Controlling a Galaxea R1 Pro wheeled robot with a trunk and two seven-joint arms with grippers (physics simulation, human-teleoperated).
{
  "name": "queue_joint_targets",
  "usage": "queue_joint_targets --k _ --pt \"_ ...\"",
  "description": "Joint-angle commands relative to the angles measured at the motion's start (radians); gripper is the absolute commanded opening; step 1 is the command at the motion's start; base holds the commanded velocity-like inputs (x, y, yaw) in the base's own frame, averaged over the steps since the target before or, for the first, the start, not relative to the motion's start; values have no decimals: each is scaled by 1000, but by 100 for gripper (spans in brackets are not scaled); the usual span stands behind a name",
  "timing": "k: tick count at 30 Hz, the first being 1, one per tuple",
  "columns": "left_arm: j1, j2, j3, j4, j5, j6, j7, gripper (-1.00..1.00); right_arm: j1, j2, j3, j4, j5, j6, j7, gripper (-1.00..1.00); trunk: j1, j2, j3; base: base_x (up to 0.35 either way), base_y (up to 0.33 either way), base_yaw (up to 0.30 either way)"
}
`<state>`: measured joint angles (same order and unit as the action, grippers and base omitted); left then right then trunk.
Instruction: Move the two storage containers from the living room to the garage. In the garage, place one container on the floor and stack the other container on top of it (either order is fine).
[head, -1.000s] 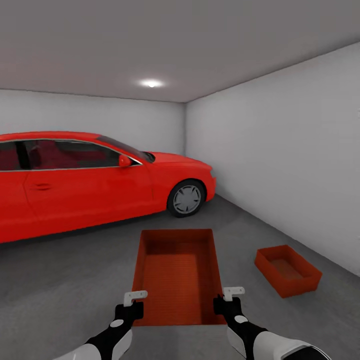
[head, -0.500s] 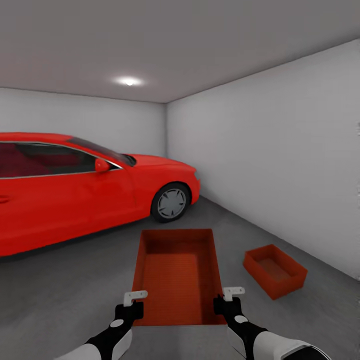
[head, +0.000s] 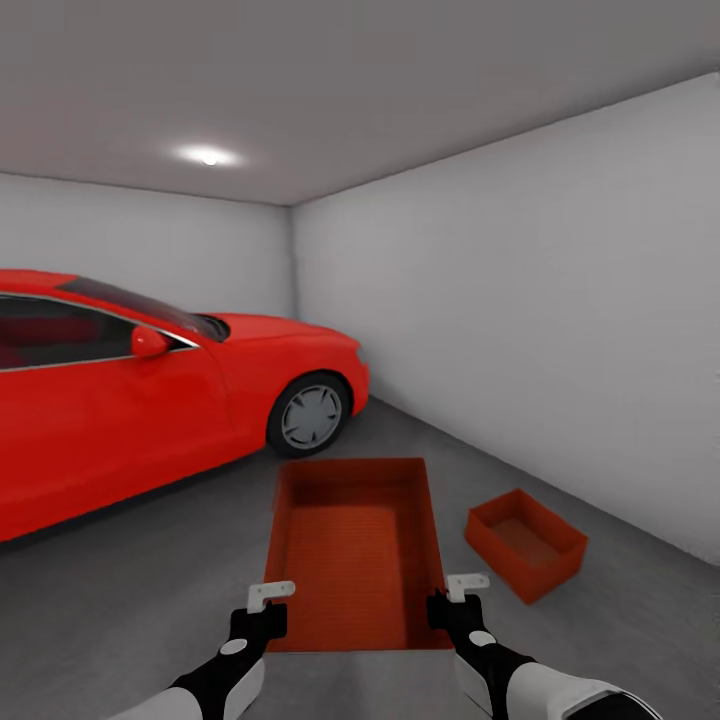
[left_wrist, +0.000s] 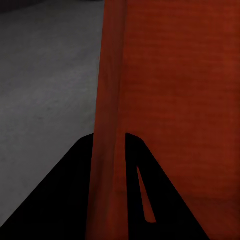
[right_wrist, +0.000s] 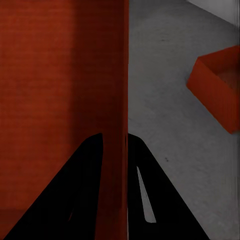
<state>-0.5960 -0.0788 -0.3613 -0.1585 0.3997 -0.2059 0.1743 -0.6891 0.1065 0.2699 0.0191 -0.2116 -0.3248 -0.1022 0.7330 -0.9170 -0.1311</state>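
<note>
My left end effector (head: 268, 598) is clamped on the left wall of the carried bin (head: 355, 545); in the left wrist view one dark finger (left_wrist: 75, 200) sits on each side of that orange-red wall. My right end effector (head: 462, 588) is clamped the same way on the right wall, its fingers (right_wrist: 82, 195) straddling the wall edge. The bin hangs level between both arms, open side up, off the floor (head: 130, 580).

The second bin (head: 525, 543) rests on the grey concrete to my front right, near the pale wall (head: 520, 300), turned at an angle to the one I hold. The red car (head: 150, 390) stands well apart on the left.

Judgement: one bin is already placed in the garage; stacking remains. To do it well:
- turn the base until the floor bin sits centred ahead;
- match the yaw of my bin to its skewed outline before lowering;
- keep both arms at equal height so the load stays flat;
- lower slowly, release both sides together only once it seats.

Risk: a corner catching the lower rim and shoving that bin aside.
</note>
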Motion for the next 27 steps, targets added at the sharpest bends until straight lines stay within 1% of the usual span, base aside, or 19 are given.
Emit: queue_joint_targets --k 1,27 --pt "-1 13 53 -3 16 -1 10 -100 -1 1 -72 -1 12 -1 2 -100 1 -1 -1 321 141 -245" --pt "-1 13 53 -3 16 -1 11 -100 -1 1 -72 -1 12 -2 2 -100 1 -1 8 321 141 -245"
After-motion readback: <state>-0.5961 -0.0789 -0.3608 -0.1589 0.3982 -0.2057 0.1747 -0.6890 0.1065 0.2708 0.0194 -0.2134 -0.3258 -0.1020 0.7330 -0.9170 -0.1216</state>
